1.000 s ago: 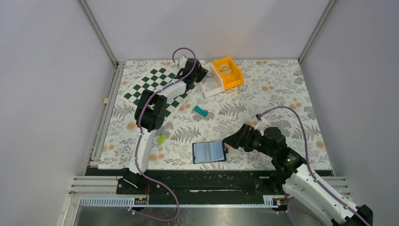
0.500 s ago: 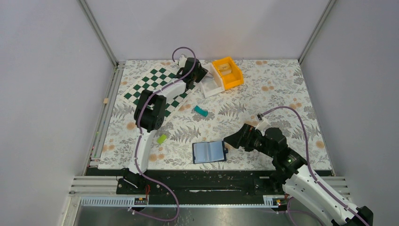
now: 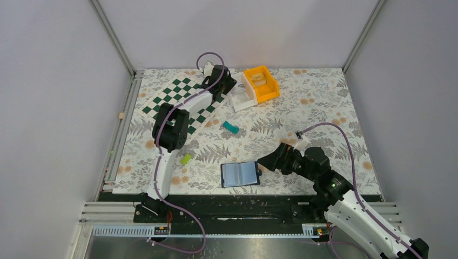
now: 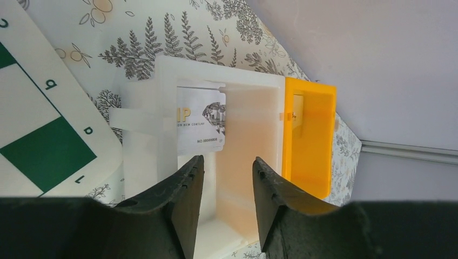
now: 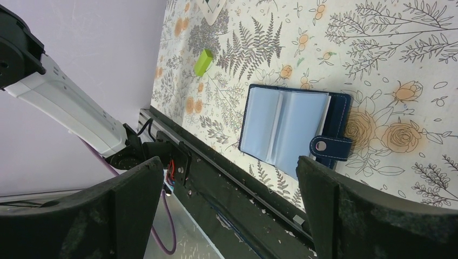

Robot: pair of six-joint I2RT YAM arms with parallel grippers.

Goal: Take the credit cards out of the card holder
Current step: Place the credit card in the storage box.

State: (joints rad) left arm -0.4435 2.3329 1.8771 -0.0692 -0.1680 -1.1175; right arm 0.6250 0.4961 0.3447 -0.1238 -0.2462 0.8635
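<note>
Floral tabletop; card marked "NEW CENTURY"

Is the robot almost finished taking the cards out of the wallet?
Partly. Done: one whitish card lies in the white bin, just ahead of the left gripper, whose jaws are apart and empty. In hand: the right gripper hangs wide open beside the open card holder, gripping nothing. Left: I cannot tell whether more cards hide behind its pale blue panels.

Open near side, walled far side
Bare worktop surrounds the card holder before my right fingers; the white bin walls stand below my left fingers.
</note>
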